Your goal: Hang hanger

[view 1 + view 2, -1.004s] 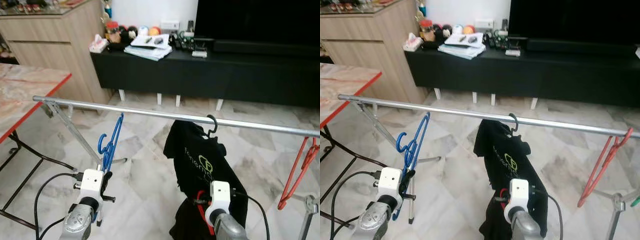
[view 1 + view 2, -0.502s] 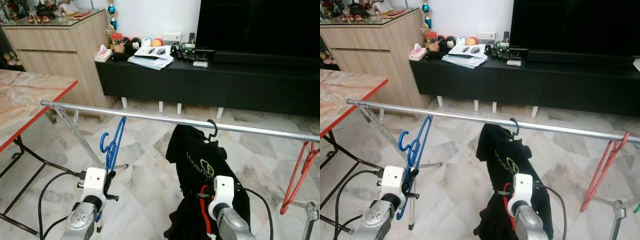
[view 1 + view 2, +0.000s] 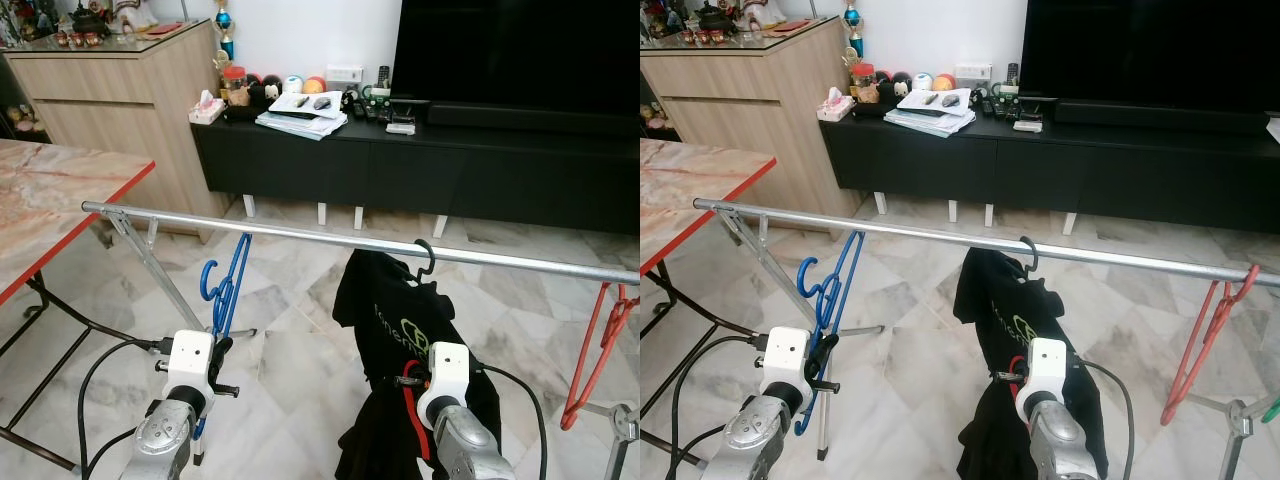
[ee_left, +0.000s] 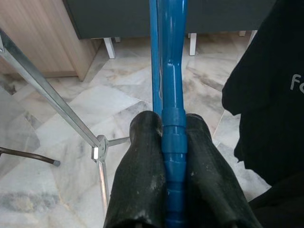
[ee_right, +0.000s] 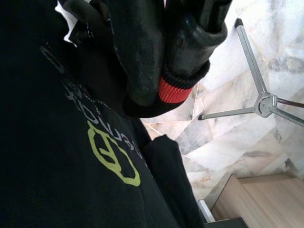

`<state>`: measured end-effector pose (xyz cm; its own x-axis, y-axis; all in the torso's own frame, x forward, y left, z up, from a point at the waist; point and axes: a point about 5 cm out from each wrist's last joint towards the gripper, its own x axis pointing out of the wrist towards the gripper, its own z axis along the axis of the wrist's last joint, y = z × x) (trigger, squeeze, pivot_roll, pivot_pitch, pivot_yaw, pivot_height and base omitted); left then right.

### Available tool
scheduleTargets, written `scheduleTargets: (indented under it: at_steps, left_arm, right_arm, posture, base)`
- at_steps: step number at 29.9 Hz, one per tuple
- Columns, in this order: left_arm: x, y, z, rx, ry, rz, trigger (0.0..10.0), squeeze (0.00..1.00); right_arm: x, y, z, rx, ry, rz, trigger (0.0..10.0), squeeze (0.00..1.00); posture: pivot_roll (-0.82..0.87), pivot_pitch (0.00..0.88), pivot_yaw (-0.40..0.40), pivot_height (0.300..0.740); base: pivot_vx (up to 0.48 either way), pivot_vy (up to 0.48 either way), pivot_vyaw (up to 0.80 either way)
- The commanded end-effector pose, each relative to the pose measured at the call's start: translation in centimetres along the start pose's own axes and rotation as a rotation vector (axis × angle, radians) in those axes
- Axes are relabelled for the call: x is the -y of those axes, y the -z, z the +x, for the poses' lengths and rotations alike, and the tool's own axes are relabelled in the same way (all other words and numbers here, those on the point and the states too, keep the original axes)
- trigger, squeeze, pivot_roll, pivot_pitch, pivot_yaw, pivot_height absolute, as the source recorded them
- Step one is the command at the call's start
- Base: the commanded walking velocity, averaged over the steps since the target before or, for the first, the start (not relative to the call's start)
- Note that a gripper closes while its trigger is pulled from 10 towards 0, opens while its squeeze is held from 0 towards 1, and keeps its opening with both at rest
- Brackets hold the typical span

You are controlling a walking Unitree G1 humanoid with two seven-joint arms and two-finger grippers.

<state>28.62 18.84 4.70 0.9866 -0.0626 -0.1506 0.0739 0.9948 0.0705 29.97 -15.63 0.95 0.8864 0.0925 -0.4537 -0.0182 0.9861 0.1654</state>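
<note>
The left pincer (image 3: 213,352), lower left of the frame, is clamped on a blue hanger (image 3: 226,287) whose hook sits below the steel rail (image 3: 300,237), not yet over it. The right pincer (image 5: 164,61) at lower centre is closed on a red-and-black piece against the black T-shirt (image 3: 398,330), which already hangs by its black hanger (image 3: 425,258). 1 red hanger (image 3: 598,345) hangs at far right. Judged so, hooking the blue one remains.

We stand on a pale marble floor (image 3: 290,360). Ahead, a black low cabinet (image 3: 420,170) lines the white wall (image 3: 300,35), beside a wooden sideboard (image 3: 120,95); a red-edged table (image 3: 50,210) sits left.
</note>
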Motion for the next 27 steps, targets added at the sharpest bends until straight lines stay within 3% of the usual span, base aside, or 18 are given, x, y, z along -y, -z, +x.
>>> scheduleTargets:
  at_steps: [1, 27]
  left_arm:
    - [-0.2, -0.14, -0.03, 0.0, -0.007, -0.017, 10.0, 0.0]
    - [-0.05, -0.06, -0.32, -0.004, -0.003, -0.024, 10.0, 0.0]
  right_arm:
    - [-0.38, -0.89, 0.29, 0.03, -0.009, 0.001, 10.0, 0.0]
    - [-0.47, -1.38, 0.44, 0.042, -0.008, -0.015, 10.0, 0.0]
  posture:
    - [-0.01, 0.041, 0.053, 0.74]
    - [0.0, 0.037, 0.053, 0.74]
  base:
    - [0.0, 0.0, 0.0]
    - [-0.235, 0.0, 0.0]
